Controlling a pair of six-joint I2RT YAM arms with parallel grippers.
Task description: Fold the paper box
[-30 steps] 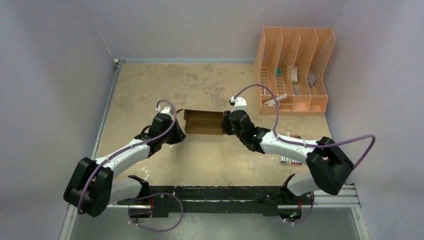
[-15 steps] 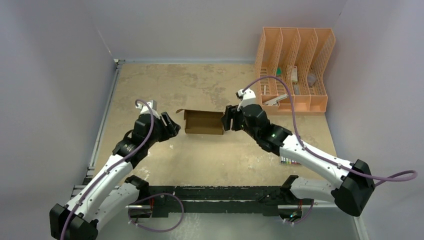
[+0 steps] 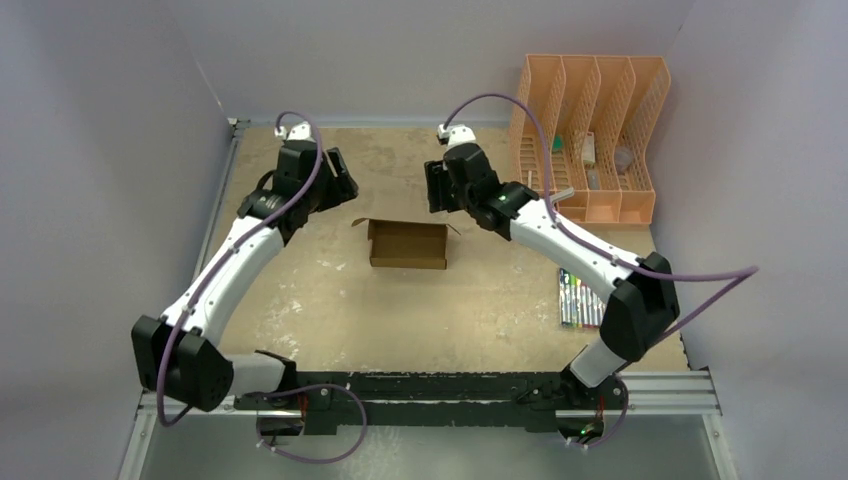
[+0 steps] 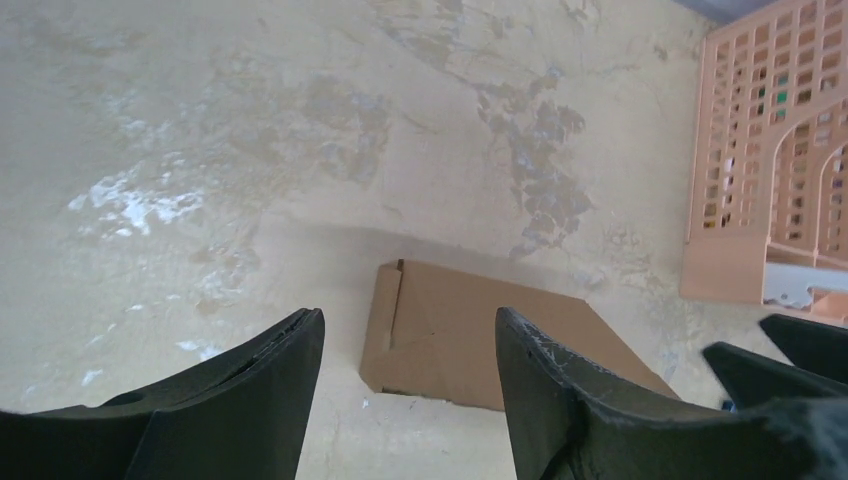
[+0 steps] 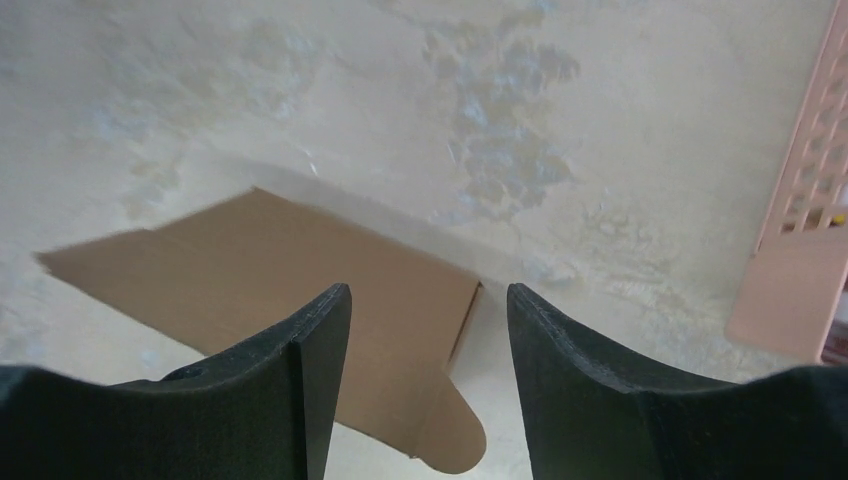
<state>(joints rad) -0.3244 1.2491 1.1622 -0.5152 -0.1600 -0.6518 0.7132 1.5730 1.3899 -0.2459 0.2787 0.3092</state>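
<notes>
Paper box [image 3: 408,244] on table [image 3: 330,320], fingers [image 4: 250,400] spread apart

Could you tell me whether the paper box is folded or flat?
Folded: the box sits as a small carton with raised sides.

Looking steeply down from high above and behind the arm bases in the top view, framing the paper box [image 3: 408,244] near the middle. Riding the left wrist beyond the box's left end, tilting down at it from close by. Riding the right wrist beyond its right end, equally close. Sharing the box across all three views, plus the orange rack [image 3: 605,208] right of it.
</notes>
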